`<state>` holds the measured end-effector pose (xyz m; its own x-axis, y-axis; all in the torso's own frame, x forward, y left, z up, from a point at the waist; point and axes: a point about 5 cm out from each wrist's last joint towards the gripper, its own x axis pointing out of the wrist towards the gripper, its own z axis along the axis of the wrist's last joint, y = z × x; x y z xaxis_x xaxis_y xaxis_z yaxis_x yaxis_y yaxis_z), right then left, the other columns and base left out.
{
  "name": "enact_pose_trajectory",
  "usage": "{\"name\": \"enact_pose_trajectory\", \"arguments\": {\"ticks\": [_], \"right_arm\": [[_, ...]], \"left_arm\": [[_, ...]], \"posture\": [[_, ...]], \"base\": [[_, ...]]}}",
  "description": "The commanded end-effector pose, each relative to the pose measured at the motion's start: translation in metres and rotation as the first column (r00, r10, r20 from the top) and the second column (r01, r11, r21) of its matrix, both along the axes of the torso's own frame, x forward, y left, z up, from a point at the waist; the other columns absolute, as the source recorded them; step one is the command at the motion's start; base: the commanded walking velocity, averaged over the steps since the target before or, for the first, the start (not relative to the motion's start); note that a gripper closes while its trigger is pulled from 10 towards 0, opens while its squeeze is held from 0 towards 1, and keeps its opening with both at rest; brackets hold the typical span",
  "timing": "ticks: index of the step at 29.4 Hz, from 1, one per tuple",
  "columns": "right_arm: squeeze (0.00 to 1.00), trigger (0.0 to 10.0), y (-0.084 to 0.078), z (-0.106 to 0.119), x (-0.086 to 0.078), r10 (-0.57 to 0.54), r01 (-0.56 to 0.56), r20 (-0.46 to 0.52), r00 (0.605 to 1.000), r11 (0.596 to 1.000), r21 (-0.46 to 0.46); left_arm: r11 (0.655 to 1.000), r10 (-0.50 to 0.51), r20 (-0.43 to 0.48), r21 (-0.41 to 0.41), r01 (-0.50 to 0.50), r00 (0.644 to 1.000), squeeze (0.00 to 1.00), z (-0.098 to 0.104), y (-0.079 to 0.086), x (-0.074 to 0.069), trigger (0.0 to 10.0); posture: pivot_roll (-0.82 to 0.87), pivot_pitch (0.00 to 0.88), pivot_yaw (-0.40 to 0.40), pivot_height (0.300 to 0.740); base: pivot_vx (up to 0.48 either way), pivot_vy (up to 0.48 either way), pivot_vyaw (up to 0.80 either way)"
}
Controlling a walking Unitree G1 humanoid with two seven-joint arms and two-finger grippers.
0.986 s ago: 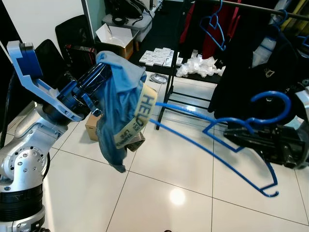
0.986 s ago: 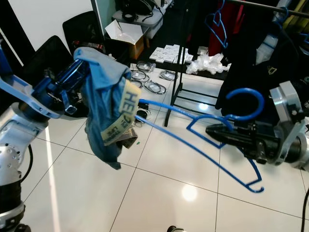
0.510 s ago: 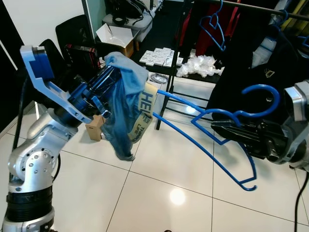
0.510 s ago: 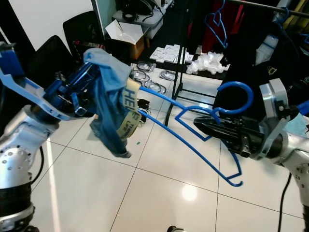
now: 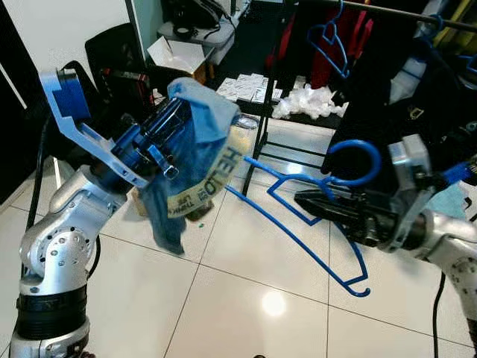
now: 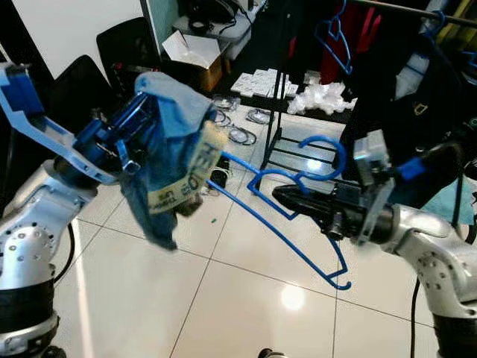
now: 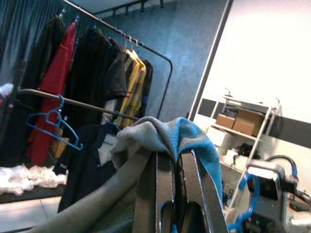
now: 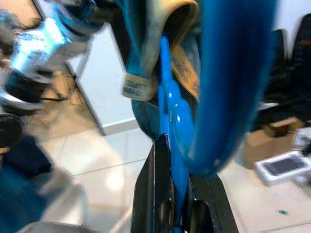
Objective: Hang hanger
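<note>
Left eye view: blue hanger and blue garment held up between my two arms, over the tiled floor.
My right gripper has its fingers closed on the blue hanger just below the hook; one hanger arm reaches into the blue garment. My left gripper, fingers pinched together, carries that garment draped over it. Clothes rack behind, with a second blue hanger and dark clothes.
</note>
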<state>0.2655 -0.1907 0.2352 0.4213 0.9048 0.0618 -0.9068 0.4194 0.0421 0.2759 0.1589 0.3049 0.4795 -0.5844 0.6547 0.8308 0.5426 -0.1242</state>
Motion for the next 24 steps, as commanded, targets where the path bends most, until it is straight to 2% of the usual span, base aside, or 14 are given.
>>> {"name": "enact_pose_trajectory", "arguments": {"ticks": [1, 4, 5, 6, 7, 10, 11, 12, 13, 14, 15, 17, 19, 24], "right_arm": [[0.00, 10.0, 0.001, 0.001, 0.004, -0.047, 0.046, 0.031, 0.998, 0.999, 0.018], [0.00, 10.0, 0.003, 0.004, 0.008, -0.076, 0.073, 0.053, 0.996, 0.996, 0.058], [0.00, 10.0, 0.004, 0.013, 0.010, -0.095, 0.083, 0.081, 0.992, 0.986, 0.143], [0.00, 10.0, 0.004, 0.013, 0.010, -0.095, 0.083, 0.081, 0.992, 0.986, 0.143], [0.00, 10.0, 0.005, 0.023, 0.009, -0.087, 0.063, 0.104, 0.991, 0.974, 0.217], [0.00, 10.0, 0.005, 0.029, 0.008, -0.075, 0.043, 0.117, 0.990, 0.965, 0.258], [0.00, 10.0, 0.006, 0.036, 0.004, -0.035, -0.007, 0.134, 0.990, 0.954, 0.300], [0.00, 10.0, 0.006, 0.036, 0.004, -0.035, -0.007, 0.134, 0.990, 0.954, 0.300], [0.00, 10.0, 0.008, 0.038, -0.002, 0.028, -0.069, 0.141, 0.990, 0.953, 0.295], [0.00, 10.0, 0.008, 0.038, -0.002, 0.028, -0.069, 0.141, 0.990, 0.953, 0.295], [0.00, 10.0, 0.010, 0.038, -0.008, 0.077, -0.117, 0.146, 0.986, 0.951, 0.288], [0.00, 10.0, 0.010, 0.038, -0.008, 0.077, -0.117, 0.146, 0.986, 0.951, 0.288], [0.00, 10.0, 0.014, 0.032, -0.016, 0.145, -0.173, 0.130, 0.981, 0.955, 0.240], [0.00, 10.0, 0.013, 0.024, -0.019, 0.151, -0.166, 0.089, 0.985, 0.963, 0.211]], "left_arm": [[0.999, -0.016, 0.042, -0.041, 0.018, 0.999, 0.00, 0.010, -0.002, -0.004, 10.0], [0.998, -0.017, 0.047, -0.058, 0.020, 0.999, 0.00, 0.013, -0.001, -0.004, 10.0], [0.998, -0.020, 0.048, -0.067, 0.023, 0.999, 0.00, 0.015, -0.002, -0.004, 10.0], [0.998, -0.020, 0.048, -0.067, 0.023, 0.999, 0.00, 0.015, -0.002, -0.004, 10.0], [0.997, -0.020, 0.044, -0.070, 0.023, 0.999, 0.00, 0.015, -0.003, -0.004, 10.0], [0.997, -0.019, 0.039, -0.069, 0.022, 0.999, 0.00, 0.014, -0.003, -0.004, 10.0], [0.998, -0.009, 0.026, -0.068, 0.011, 1.000, 0.00, 0.011, -0.004, -0.002, 10.0], [0.998, -0.009, 0.026, -0.068, 0.011, 1.000, 0.00, 0.011, -0.004, -0.002, 10.0], [0.998, 0.012, 0.011, -0.069, -0.011, 1.000, 0.00, 0.010, -0.003, 0.000, 10.0], [0.998, 0.012, 0.011, -0.069, -0.011, 1.000, 0.00, 0.010, -0.003, 0.000, 10.0], [0.997, 0.029, -0.001, -0.071, -0.029, 1.000, 0.00, 0.008, -0.002, 0.002, 10.0], [0.997, 0.029, -0.001, -0.071, -0.029, 1.000, 0.00, 0.008, -0.002, 0.002, 10.0], [0.993, 0.082, -0.024, -0.086, -0.084, 0.996, 0.00, 0.009, 0.002, 0.008, 10.0], [0.986, 0.131, -0.030, -0.103, -0.134, 0.991, 0.00, 0.013, 0.009, 0.012, 10.0]], "posture": [[-0.04, 0.144, 0.010, 0.740], [-0.04, 0.144, 0.011, 0.740], [-0.04, 0.144, 0.012, 0.740], [-0.04, 0.144, 0.012, 0.740], [-0.04, 0.143, 0.013, 0.740], [-0.04, 0.143, 0.013, 0.740], [-0.04, 0.143, 0.011, 0.740], [-0.04, 0.143, 0.011, 0.740], [-0.04, 0.143, 0.011, 0.740], [-0.04, 0.143, 0.011, 0.740], [-0.04, 0.143, 0.010, 0.740], [-0.04, 0.143, 0.010, 0.740], [-0.04, 0.143, 0.011, 0.740], [-0.04, 0.144, 0.012, 0.740]], "base": [[0.000, 0.000, 0.00], [0.000, 0.000, 0.00], [0.000, 0.000, 0.00], [0.000, 0.000, 0.00], [0.000, 0.000, 0.00], [0.000, 0.000, 0.00], [0.000, 0.000, 0.00], [0.000, 0.000, 0.00], [0.000, 0.000, 0.00], [0.000, 0.000, 0.00], [0.000, 0.000, 0.00], [0.000, 0.000, 0.00], [0.000, 0.000, 0.00], [0.000, 0.000, 0.00]]}}
